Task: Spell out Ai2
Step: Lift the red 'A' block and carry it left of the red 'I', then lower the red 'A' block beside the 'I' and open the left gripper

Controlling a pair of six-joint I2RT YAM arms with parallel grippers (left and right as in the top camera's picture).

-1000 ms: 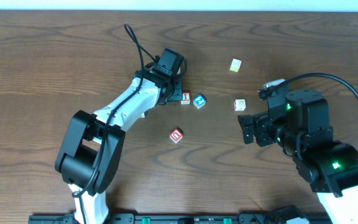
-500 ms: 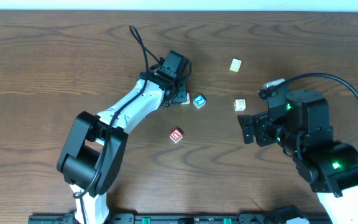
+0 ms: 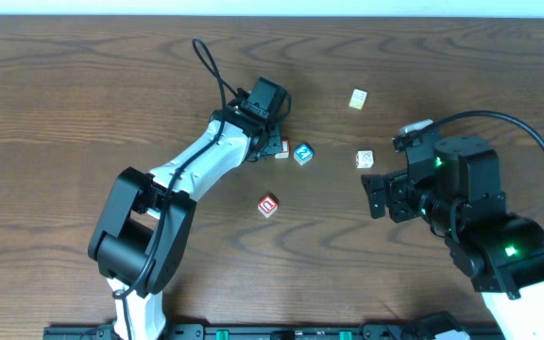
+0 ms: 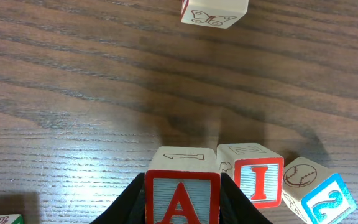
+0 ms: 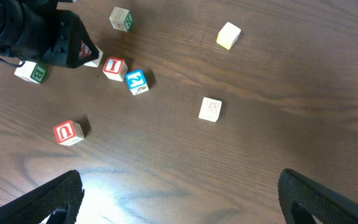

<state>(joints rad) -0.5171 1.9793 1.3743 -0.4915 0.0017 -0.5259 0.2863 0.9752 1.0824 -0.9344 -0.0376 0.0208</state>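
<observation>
In the left wrist view my left gripper [image 4: 182,208] is shut on the A cube [image 4: 182,194], one black finger on each side. The I cube [image 4: 252,175] stands just right of it, with the right finger between them. The blue 2 cube [image 4: 319,200] sits slightly turned to the right of the I. From overhead the left gripper [image 3: 270,142] partly covers the I cube [image 3: 282,149], and the 2 cube [image 3: 302,153] lies beside it. My right gripper [image 3: 376,195] [image 5: 182,196] stands open over bare wood, well right of the row.
A red cube with a rounded letter [image 3: 268,205] lies in front of the row. Two pale cubes [image 3: 358,98] [image 3: 365,159] sit at the right, the nearer one close to my right gripper. A butterfly cube [image 4: 213,12] lies beyond the A.
My left gripper has carried the A cube a little to the right, up beside the I cube, and now partly covers it from overhead. The right arm has not moved.
</observation>
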